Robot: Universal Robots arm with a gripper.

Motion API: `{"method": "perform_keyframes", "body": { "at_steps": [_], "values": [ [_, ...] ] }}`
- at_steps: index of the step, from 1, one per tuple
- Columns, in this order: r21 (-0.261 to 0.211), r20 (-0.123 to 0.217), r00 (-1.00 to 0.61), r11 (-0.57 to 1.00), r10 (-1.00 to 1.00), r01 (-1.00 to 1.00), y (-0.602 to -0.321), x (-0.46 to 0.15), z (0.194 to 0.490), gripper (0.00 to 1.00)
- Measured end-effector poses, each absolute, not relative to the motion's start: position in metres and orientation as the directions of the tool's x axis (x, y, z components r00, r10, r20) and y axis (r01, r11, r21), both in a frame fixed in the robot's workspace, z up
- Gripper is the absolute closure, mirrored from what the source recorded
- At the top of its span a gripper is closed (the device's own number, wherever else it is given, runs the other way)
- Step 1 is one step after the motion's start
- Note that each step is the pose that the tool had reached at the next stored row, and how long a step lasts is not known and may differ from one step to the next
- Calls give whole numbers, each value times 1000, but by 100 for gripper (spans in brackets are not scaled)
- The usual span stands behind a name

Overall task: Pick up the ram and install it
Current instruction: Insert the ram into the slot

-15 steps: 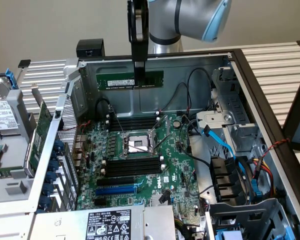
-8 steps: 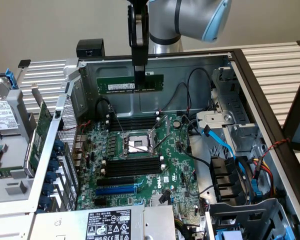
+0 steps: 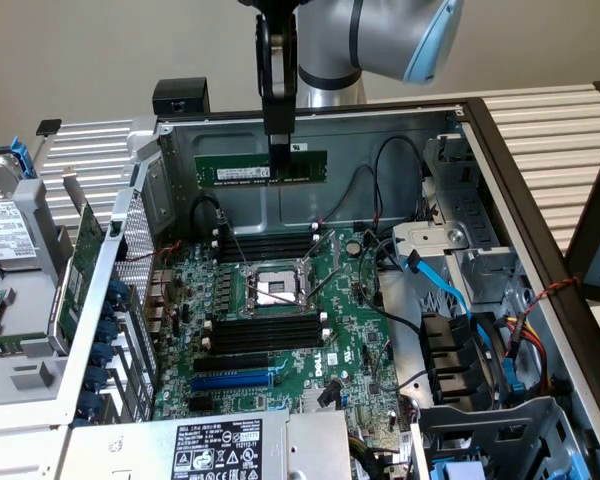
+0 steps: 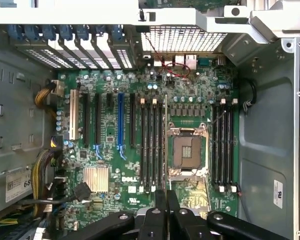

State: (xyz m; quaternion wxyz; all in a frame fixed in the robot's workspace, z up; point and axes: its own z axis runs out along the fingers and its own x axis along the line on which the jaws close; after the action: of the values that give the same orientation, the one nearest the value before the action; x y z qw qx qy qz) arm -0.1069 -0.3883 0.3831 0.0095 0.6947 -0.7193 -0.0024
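The ram (image 3: 242, 168) is a long green stick with a white label. It hangs level in the air above the open computer case, in front of the case's back wall. My gripper (image 3: 277, 152) comes down from above and is shut on the stick's top edge near its middle. In the wrist view the ram (image 4: 165, 145) shows edge-on as a thin strip running out from my gripper (image 4: 166, 196). Below lies the green motherboard (image 3: 350, 330), with black memory slots (image 3: 265, 243) on both sides of the CPU socket (image 3: 275, 290). The stick hangs clear of the slots (image 4: 150, 145).
A broad green expansion card (image 3: 75, 280) stands outside the case at the exterior view's left, beside a hard drive (image 3: 0, 230). Blue cables (image 3: 450, 290) and drive bays fill the right side. A power supply label (image 3: 215, 450) sits at the front. Metal case walls (image 3: 380, 125) ring the board.
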Motion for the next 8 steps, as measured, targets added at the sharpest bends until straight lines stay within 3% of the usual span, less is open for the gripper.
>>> {"method": "perform_keyframes", "body": {
  "at_steps": [8],
  "values": [
    [17,10,-57,57,-998,-998,-389,-107,381,87]
  ]
}}
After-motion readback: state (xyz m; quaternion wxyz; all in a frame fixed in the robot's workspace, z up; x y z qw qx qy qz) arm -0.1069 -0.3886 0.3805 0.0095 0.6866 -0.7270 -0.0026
